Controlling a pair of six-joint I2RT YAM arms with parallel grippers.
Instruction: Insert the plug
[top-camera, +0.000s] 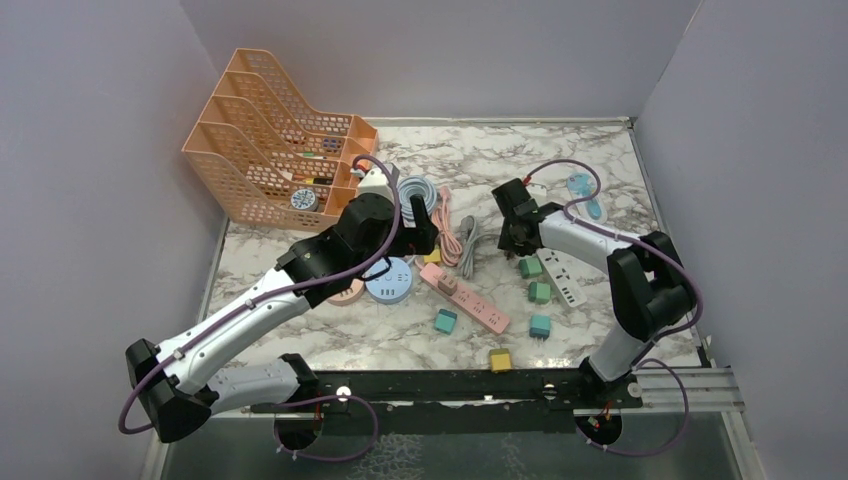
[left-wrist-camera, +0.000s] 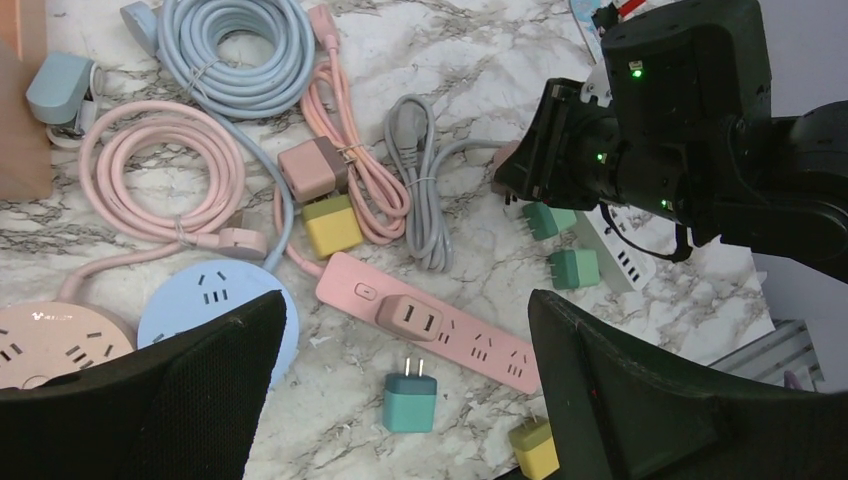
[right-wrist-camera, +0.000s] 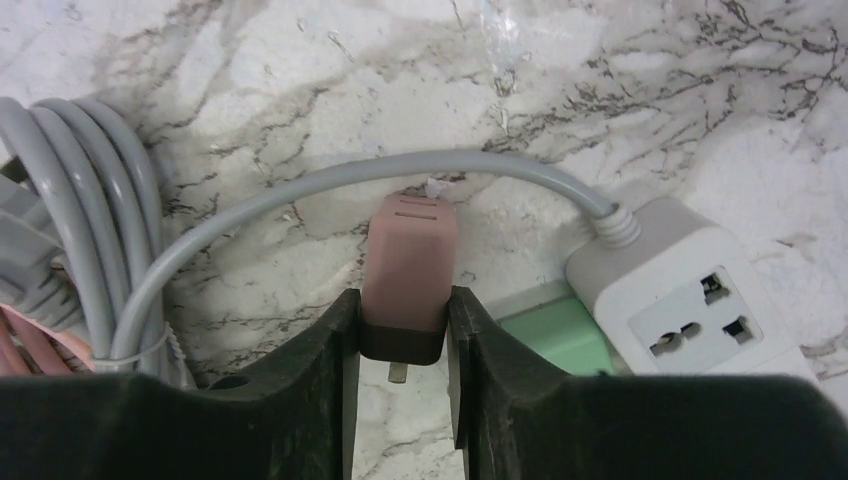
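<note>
Long power strips, two: pink strip (left-wrist-camera: 480, 350) mid-bench, white strip (right-wrist-camera: 690, 300) nearer the right edge. Round socket hubs, two: pink hub (left-wrist-camera: 50, 335), blue hub (left-wrist-camera: 210, 295). Cable bundles, four: blue coil (left-wrist-camera: 240, 98), pink coil (left-wrist-camera: 160, 118), pink bundle (left-wrist-camera: 375, 190), grey bundle (left-wrist-camera: 425, 190). Cube plugs, nine in all. Green, two: far green plug (left-wrist-camera: 548, 218), near green plug (left-wrist-camera: 575, 268). Teal, two: left teal plug (left-wrist-camera: 410, 400), right teal plug (top-camera: 540, 326). Yellow, two: far yellow plug (left-wrist-camera: 332, 225), near yellow plug (top-camera: 500, 360) by the near edge. Pink-brown, three: brown plug (left-wrist-camera: 312, 170), seated pink plug (left-wrist-camera: 410, 317) in the pink strip, held pink plug (right-wrist-camera: 408, 265) pinched by the right gripper (right-wrist-camera: 403, 310). Orange file rack (top-camera: 240, 170), one, at the far left corner.
</note>
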